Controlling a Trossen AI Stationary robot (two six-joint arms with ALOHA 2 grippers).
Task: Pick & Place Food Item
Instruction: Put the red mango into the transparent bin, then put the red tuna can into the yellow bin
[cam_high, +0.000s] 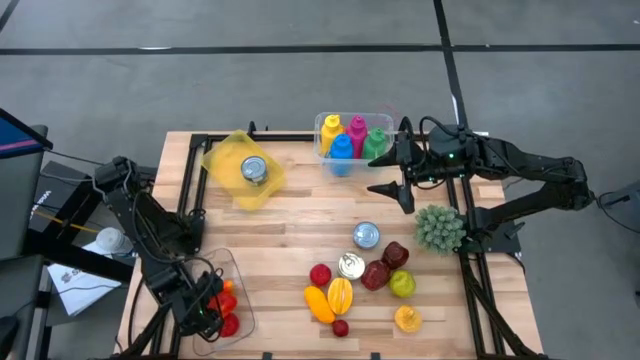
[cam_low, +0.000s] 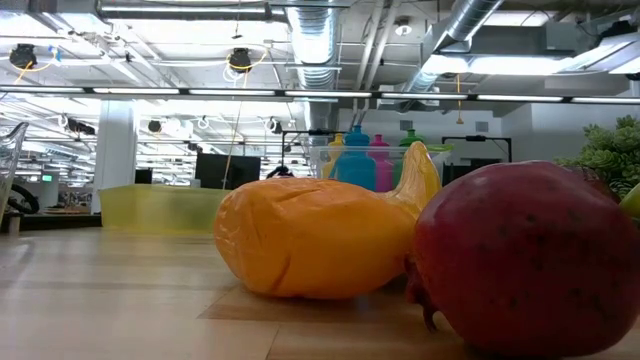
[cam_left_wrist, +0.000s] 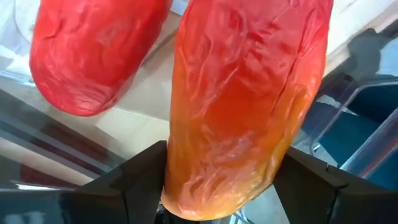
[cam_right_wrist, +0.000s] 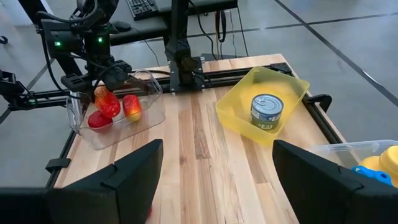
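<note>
From above, we see the left claw (cam_high: 205, 305) down inside a clear bin (cam_high: 240, 290) at the counter's (cam_high: 290, 225) near left corner, among red fruit. The right claw (cam_high: 392, 170) hovers spread near a clear tub of coloured bottles (cam_high: 352, 138). A yellow tray (cam_high: 225, 160) holds a can (cam_high: 255, 170).

At counter height, an orange pepper (cam_low: 315, 240) and a dark red pomegranate (cam_low: 530, 260) fill our view; neither claw shows.

Through the left wrist camera, a red-orange pepper (cam_left_wrist: 249, 106) sits between the fingers (cam_left_wrist: 124, 186), touching both; a red fruit (cam_left_wrist: 93, 50) lies beside it.

Through the right wrist camera, the fingers (cam_right_wrist: 118, 180) stand wide apart, holding nothing.
</note>
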